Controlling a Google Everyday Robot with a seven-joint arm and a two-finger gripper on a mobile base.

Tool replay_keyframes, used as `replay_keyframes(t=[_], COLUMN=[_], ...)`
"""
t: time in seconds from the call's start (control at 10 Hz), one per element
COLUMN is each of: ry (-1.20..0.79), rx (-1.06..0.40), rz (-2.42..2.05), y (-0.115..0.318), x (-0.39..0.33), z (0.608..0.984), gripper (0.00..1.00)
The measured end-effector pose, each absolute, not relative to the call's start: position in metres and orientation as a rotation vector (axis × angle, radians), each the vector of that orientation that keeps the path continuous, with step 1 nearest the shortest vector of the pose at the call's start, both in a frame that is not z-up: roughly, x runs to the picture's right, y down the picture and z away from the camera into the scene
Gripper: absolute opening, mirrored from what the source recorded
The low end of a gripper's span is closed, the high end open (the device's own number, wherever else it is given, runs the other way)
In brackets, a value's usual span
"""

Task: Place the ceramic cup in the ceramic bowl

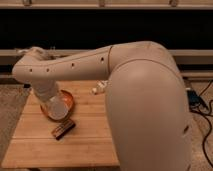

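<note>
— Where is the gripper (55, 106)?
— At the lower end of the arm (75, 65), over the left part of the table (90, 145), high above the hollow of the bowl (70, 101). The wrist comes down from the far left and covers it from above.
— Wide, narrow, or holding something?
— I cannot tell; the wrist hides that part. A pale rounded shape at its tip sits over the orange inside of the bowl. It looks like the cup (59, 112), but I cannot separate it clearly from the gripper; it does not touch the bowl.
— Now the table, front to back.
— Nearest is a dark bar (63, 128), lying flat and slanted, left of the middle, just beside the bowl's near rim but apart from it. Behind it stands the bowl, toward the far left corner, only its right and near rim showing. Farther back, near the far edge around its middle, lies a small white object (98, 89), too small to name.
— And off the table?
— Cables (202, 107) on the floor past the right edge.
</note>
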State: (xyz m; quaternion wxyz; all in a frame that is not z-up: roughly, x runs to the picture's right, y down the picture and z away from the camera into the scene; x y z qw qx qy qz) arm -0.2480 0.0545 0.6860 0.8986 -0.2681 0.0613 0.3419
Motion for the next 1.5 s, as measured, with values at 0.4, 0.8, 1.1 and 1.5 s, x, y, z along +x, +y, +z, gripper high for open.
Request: replay_keyframes(t=[0.4, 0.8, 1.1, 1.5], ry=[0.096, 0.057, 0.043, 0.046], rx=[-0.541, -0.555, -0.595, -0.63], rz=[0.687, 0.657, 0.65, 0.634], y=[0.014, -0.001, 0.007, 0.006], x=[-0.264, -0.293, -0.302, -0.302], z=[0.724, 0.768, 0.811, 0.831], gripper=[0.03, 0.43, 0.74, 0.8])
